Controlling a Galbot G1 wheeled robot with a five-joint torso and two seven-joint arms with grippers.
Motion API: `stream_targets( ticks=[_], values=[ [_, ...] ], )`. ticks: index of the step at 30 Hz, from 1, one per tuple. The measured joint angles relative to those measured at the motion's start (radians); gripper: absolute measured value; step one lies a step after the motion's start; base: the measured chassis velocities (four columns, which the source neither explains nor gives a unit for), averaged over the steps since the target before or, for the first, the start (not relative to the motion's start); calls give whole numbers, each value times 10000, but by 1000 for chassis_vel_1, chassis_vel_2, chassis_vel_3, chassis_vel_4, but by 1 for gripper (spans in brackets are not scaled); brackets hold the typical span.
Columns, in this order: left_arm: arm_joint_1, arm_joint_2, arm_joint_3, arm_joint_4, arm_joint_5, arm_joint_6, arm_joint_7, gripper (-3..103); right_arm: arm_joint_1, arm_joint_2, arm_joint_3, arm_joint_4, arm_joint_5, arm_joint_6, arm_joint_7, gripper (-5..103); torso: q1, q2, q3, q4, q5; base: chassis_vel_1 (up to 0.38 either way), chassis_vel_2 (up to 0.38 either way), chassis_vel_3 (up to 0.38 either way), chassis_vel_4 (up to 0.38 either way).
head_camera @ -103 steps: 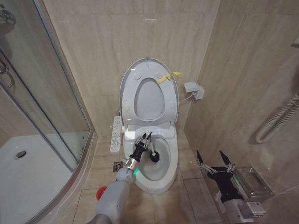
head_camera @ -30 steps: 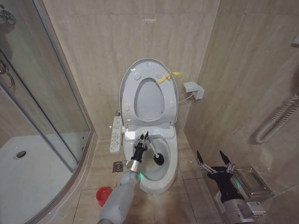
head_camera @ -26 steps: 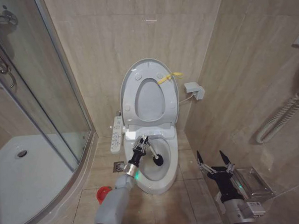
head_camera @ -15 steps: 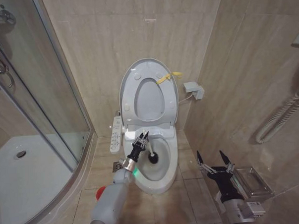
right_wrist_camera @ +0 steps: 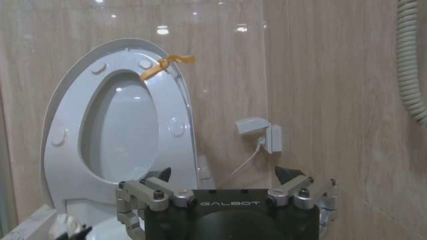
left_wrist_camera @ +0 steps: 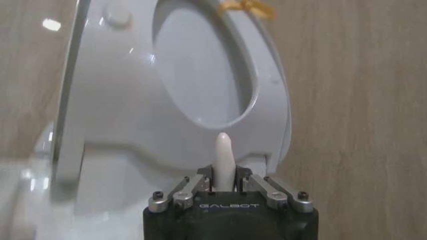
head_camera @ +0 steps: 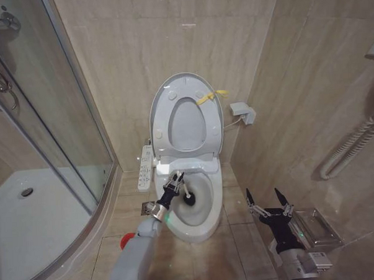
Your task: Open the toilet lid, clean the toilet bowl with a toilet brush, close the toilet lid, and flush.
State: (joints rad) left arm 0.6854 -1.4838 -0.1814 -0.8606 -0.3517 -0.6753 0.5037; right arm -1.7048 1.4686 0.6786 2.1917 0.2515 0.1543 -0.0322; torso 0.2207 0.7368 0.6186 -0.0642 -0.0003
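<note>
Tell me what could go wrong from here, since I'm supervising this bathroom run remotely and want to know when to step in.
The left gripper is shut on the toilet brush, whose head is down in the toilet bowl; a fast lift could fling water onto the floor. The brush's thin handle sits between the fingers, so hard scrubbing might twist it loose. The toilet lid stands upright just behind the gripper; a high backswing could knock it.
</note>
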Motion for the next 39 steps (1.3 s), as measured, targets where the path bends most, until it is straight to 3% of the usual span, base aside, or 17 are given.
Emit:
stream_targets(
  ticks=[5,8,13,17,20,21,24,26,33,37,39],
  values=[
    [-109,82,-9,-260,331,-40,-178,22,0,0,0,0,0,0,0,100,0,0,0,2,2,0,0,0,0],
    [-230,-44,-59,67,1209,-27,-249,22,0,0,0,0,0,0,0,100,0,0,-1,-1,2,0,0,0,0],
    [-125,-251,-62,419,1330,271,-279,22,0,0,0,0,0,0,0,100,1,0,0,2,2,0,0,0,0],
    [99,-271,45,178,350,399,-282,22,0,0,0,0,0,0,0,100,0,0,0,6,3,0,0,0,0],
    [117,-172,226,-383,-1111,282,-140,22,0,0,0,0,0,0,0,100,0,0,0,1,3,0,0,0,0],
    [117,-172,226,-383,-1111,282,-140,22,0,0,0,0,0,0,0,100,0,0,0,1,3,0,0,0,0],
    [115,-133,349,-607,-2268,459,-13,22,0,0,0,0,0,0,0,100,0,0,0,1,3,0,0,0,0],
    [110,-139,326,-517,-2237,470,35,22,0,0,0,0,0,0,0,100,0,0,0,1,3,0,0,0,0],
    [138,-77,-52,272,-509,164,18,22,0,0,0,0,0,0,0,100,0,0,0,3,3,0,0,0,0],
    [240,0,-67,-104,-397,45,-58,22,0,0,0,0,0,0,0,100,0,0,0,5,2,0,0,0,0],
    [243,6,-12,-434,-722,-72,-55,22,0,0,0,0,0,0,0,100,0,0,0,3,2,0,0,0,0]
  ],
)
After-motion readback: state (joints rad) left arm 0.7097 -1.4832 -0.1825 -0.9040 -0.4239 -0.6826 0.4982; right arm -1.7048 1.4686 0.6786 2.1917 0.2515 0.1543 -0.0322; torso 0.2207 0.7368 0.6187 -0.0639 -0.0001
